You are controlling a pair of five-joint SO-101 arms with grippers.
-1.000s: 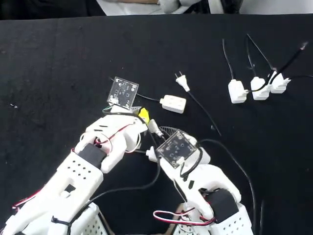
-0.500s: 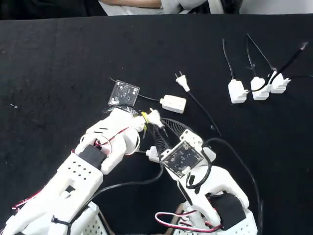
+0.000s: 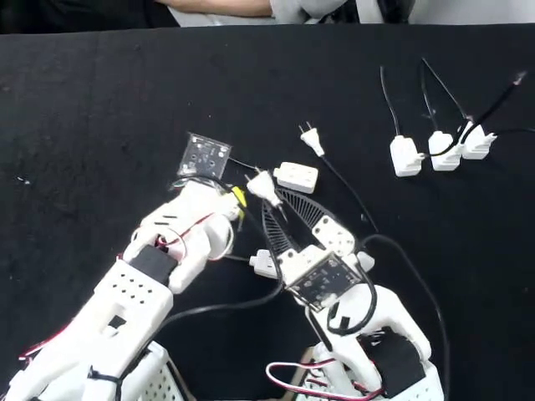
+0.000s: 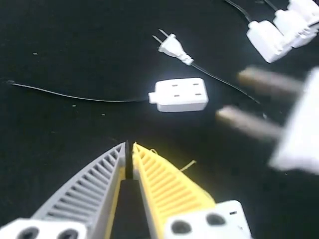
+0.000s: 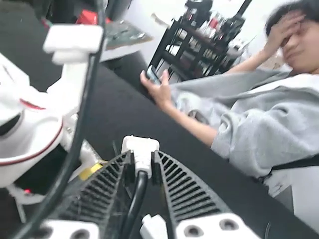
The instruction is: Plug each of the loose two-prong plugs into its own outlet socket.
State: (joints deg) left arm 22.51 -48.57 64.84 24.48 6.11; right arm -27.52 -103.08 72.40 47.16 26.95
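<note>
Plug (image 5: 140, 145) in my right hand (image 5: 141, 155), the black fingers pinched shut on it and its cable trailing back along the hand, apparently held clear of the surface (image 3: 100, 109) near its middle. The socket (image 3: 297, 176) lies flat just beside it, on the side toward the right edge. Its long axis runs roughly along the far edge, its slots face up, and its own cable leaves the end nearer the left edge. From my left wrist camera the plug's prongs are blurred but look closer to level than pointing down. I judge the coming move turns on tipping them down and carrying the plug the short way over the slots. My right hand is the nearer one. My left hand (image 4: 128, 147) sits just on the plug's other side, fingers closed to the tips, with nothing I can make out between them. A second plug (image 3: 311, 138) lies loose just beyond the socket, toward the far edge. Three white sockets (image 3: 443, 150) sit close together near the far right corner, each apparently plugged.
</note>
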